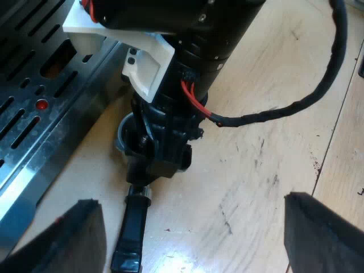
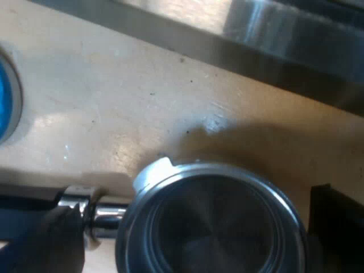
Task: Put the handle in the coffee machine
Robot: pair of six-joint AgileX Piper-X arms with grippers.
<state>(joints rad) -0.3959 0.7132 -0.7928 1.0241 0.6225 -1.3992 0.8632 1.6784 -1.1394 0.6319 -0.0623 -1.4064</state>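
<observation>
The metal holder (image 2: 210, 227) lies on the wooden table beside the espresso machine (image 1: 40, 108), its round basket facing up and its dark handle (image 1: 133, 227) running alongside the machine. My right gripper (image 2: 193, 216) is low over the holder and open, one finger (image 2: 40, 244) over the handle's chrome neck and the other past the basket's far rim. In the left wrist view the right gripper (image 1: 156, 153) hangs over the joint of basket and handle. My left gripper (image 1: 190, 205) hovers higher, open, with nothing between its fingers.
The machine's slotted steel drip tray (image 1: 23, 131) runs close along the holder's basket. A blue tamper (image 2: 5, 102) stands on the table near the handle side. Bare wooden table (image 1: 256, 159) stretches away from the machine.
</observation>
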